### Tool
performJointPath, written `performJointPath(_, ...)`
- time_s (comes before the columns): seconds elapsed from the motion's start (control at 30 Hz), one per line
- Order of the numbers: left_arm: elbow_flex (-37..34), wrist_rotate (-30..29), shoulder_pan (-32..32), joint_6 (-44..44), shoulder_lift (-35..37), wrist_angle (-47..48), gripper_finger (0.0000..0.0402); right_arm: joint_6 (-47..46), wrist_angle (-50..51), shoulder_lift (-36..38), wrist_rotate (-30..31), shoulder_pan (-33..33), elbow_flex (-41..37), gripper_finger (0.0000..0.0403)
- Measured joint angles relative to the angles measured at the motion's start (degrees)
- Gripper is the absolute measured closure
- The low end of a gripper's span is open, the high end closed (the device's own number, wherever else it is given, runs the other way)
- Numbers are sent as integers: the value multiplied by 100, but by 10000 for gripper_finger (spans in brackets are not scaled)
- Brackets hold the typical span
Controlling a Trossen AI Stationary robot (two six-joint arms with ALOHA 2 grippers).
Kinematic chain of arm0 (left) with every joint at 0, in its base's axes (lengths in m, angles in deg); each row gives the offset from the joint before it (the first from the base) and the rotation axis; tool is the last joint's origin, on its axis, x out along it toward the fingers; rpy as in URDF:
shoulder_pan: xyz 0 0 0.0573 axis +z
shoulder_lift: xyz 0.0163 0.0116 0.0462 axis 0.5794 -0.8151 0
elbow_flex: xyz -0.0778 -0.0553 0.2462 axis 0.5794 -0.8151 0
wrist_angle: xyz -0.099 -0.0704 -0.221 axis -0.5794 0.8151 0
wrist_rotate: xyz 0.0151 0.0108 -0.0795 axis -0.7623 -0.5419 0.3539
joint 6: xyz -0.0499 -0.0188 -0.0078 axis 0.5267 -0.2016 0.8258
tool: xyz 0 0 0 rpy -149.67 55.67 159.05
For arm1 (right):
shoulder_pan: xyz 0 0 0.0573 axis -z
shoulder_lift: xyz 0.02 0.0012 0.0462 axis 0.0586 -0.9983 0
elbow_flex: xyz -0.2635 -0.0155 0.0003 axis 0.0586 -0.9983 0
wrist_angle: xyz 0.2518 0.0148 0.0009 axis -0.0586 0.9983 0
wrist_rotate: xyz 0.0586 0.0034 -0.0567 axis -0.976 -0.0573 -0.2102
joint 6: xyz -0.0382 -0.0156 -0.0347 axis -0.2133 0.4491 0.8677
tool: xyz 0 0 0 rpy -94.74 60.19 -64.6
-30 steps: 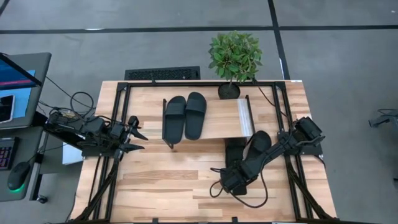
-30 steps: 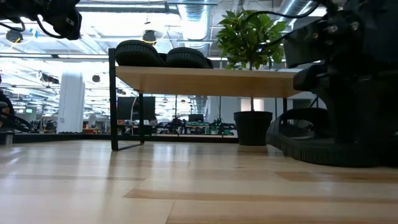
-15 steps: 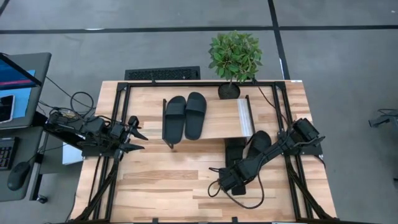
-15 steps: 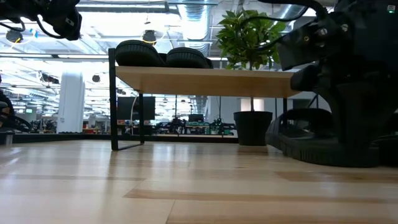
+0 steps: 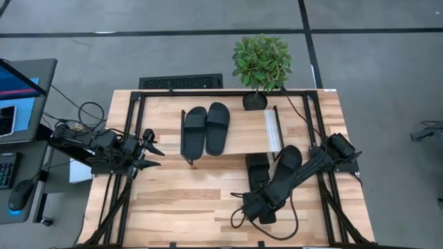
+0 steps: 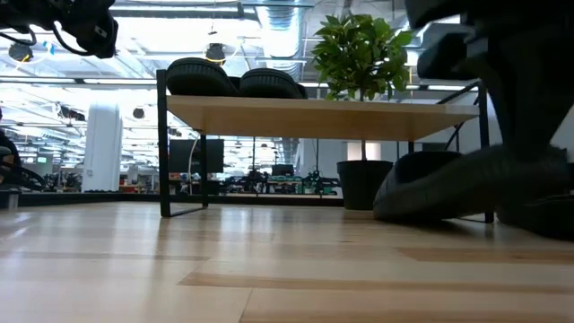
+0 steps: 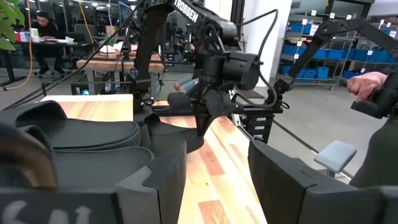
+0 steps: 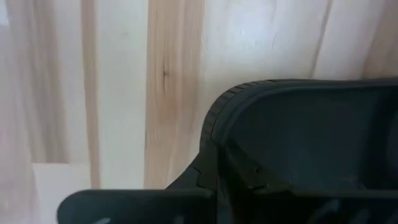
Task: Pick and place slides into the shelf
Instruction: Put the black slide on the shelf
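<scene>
My right hand [image 5: 257, 207] has closed on a slide [image 5: 259, 174] near the shelf's front edge and is lifting it. The fingers are together, clamped on its heel rim; in the wrist view that rim [image 8: 261, 93] is a ribbed, matte rubber curve over pale planks. The slide lies just ahead of my hand, and in the low view its heel end tips up off the table [image 5: 180, 200].

I count four black slides, each with one wide strap. Two [image 5: 205, 128] sit side by side on the light-wood shelf, well ahead of my hand. The fourth [image 5: 288, 160] lies just beside the one I hold, under my forearm.

My left hand [image 5: 148, 153] hovers at the left table edge, fingers apart, holding nothing.
</scene>
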Motion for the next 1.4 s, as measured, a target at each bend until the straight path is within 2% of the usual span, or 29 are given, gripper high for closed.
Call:
performJointPath(0.43,0,0,0,9,0,1,242,-264,1316,22,-22,-363,1174,402)
performJointPath(0.8,0,0,0,13,0,2,242,-173,1479,28,54,-637,2061,402)
performJointPath(1.4,0,1,0,17,0,21,242,-152,1589,35,54,-1147,3066,402)
